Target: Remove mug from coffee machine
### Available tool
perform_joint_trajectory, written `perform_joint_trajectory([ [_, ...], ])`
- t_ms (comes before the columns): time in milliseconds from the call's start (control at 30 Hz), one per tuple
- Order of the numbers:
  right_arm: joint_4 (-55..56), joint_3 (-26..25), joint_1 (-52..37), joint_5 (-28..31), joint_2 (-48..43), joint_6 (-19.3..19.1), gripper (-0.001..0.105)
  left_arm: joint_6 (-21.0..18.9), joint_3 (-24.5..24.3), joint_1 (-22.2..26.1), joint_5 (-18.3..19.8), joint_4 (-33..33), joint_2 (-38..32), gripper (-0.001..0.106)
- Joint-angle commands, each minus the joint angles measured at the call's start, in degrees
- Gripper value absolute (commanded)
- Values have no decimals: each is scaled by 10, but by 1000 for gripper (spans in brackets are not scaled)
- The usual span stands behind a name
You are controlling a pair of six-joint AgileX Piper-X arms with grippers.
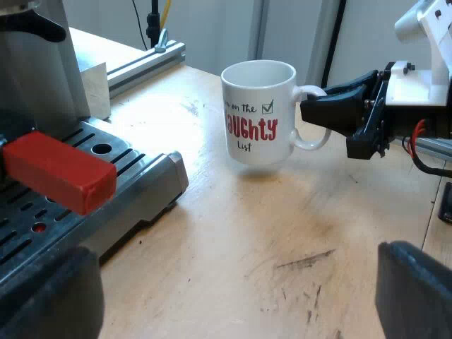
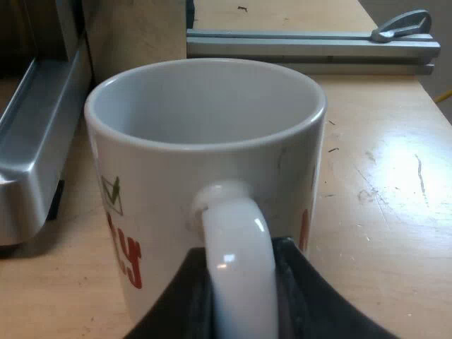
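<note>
Right wrist view: right gripper (image 2: pixel 240 268) fingers clamp mug (image 2: pixel 205 127) handle between them, mug clear of espresso machine (image 1: pixel 42 70); left gripper (image 1: pixel 233 293) fingers apart; next, lower level onto table (image 1: pixel 247 240).

Bright light falls on the bench (image 1: pixel 233 240), with a white shiny patch beside the mug (image 1: pixel 258 113) and a soft shadow under it.
</note>
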Motion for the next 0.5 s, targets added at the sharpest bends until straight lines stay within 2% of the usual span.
perform_joint_trajectory([
  [33,-31,5,0,21,-4,-6,0,-6,-2,-1,-10,-2,1,80],
  [500,-17,10,0,21,-4,-15,0,-6,-2,-1,-10,-2,1,80],
])
